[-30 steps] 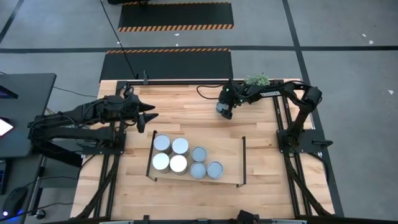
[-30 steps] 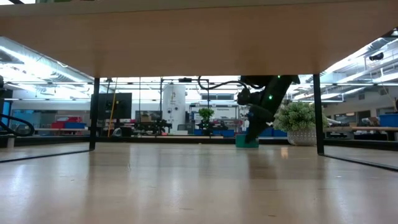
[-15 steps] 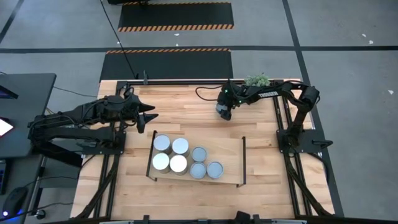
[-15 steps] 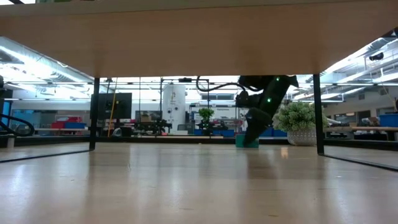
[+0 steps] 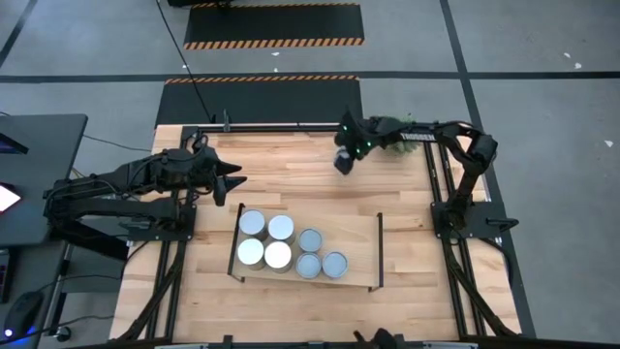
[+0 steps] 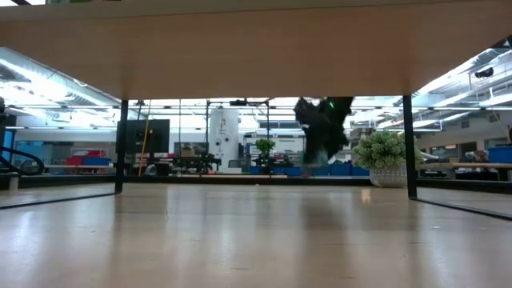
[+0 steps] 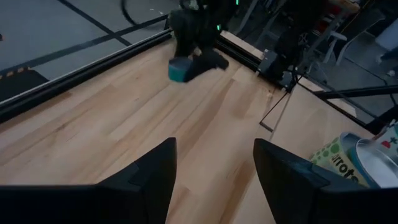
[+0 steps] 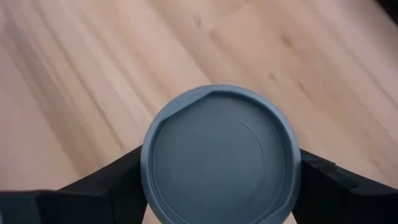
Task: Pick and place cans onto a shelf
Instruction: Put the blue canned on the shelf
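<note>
The light-wood shelf (image 5: pixel 358 242) with black rails stands mid-table. Several cans stand upright on its left part: whitish ones (image 5: pixel 265 239) and three bluish-grey ones (image 5: pixel 318 256). My right gripper (image 5: pixel 344 161) is near the table's far edge, shut on another bluish-grey can (image 8: pixel 221 155). The can also shows in the left wrist view (image 7: pixel 180 68). My left gripper (image 5: pixel 232 182) is open and empty over the table's left part, left of the shelf. My right gripper pinches the bluish-grey can by two opposite sides of its wall (image 8: pixel 147 180) between its two fingers (image 8: pixel 106 183). The fingers come from above, pointing down. The can is upright, its round top toward the wrist camera. In the low view the gripper (image 6: pixel 322 144) is above the tabletop.
A small green plant (image 5: pixel 399 125) stands at the far right corner, just beyond my right gripper. The shelf's right part is bare wood between the cans and the right rail (image 5: pixel 380 247). Bare tabletop (image 5: pixel 291 165) lies between the shelf and the far edge.
My right gripper has gone up and toward the table's far edge, with the bluish-grey can still shut in it. The can has been lifted clear of the table.
</note>
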